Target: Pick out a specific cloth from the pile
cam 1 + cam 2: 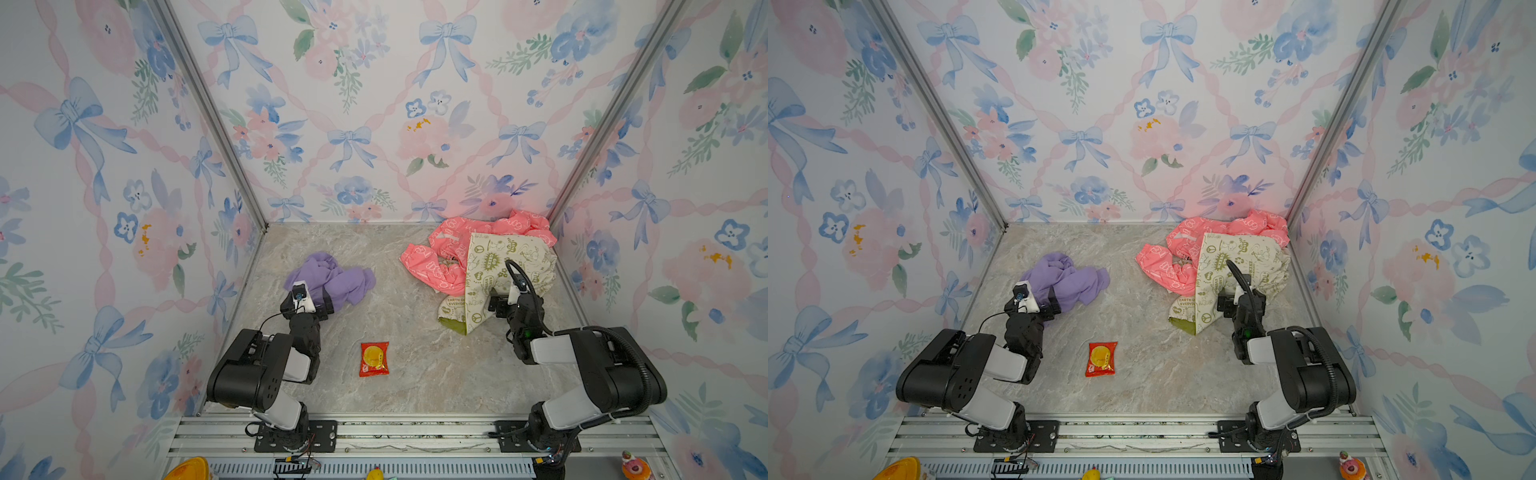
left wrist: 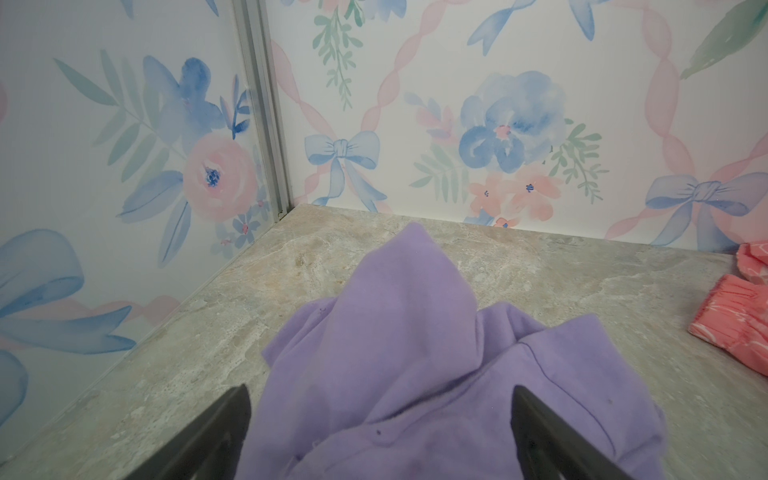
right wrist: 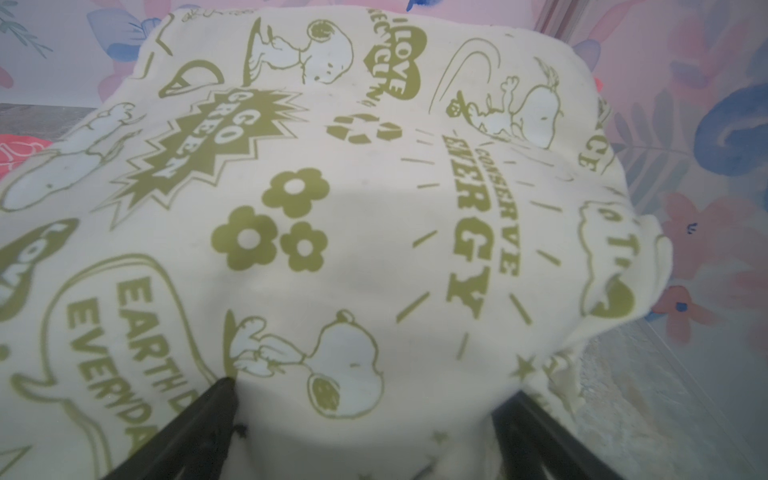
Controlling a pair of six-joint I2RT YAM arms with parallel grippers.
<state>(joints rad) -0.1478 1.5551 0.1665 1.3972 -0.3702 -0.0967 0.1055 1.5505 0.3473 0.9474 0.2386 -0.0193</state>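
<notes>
1. Left hand (image 2: 380,392) sits closest, its dark fingers (image 2: 224,424) spread wide on either side of the cloth (image 2: 395,353), with nothing clamped.
2. In both top views the cloth lies crumpled on the left of the tabletop (image 1: 415,316), well apart from the pile (image 1: 490,262) in the far right corner.
3. Right hand (image 3: 370,390) is also spread wide, low over the pile's cream garment (image 3: 332,208), and grips nothing.
4. Handling, as I judge it: the cloth looks like fleece, so it should be light, limp and not fragile. It will likely sag and trail when lifted, and its fuzzy surface should give good grip.
5. Best hold: the raised, bunched fold between the fingers, pinching several layers. A single thin edge could slip free.
6. Red packet (image 1: 374,359) lies well clear of the cloth.
</notes>
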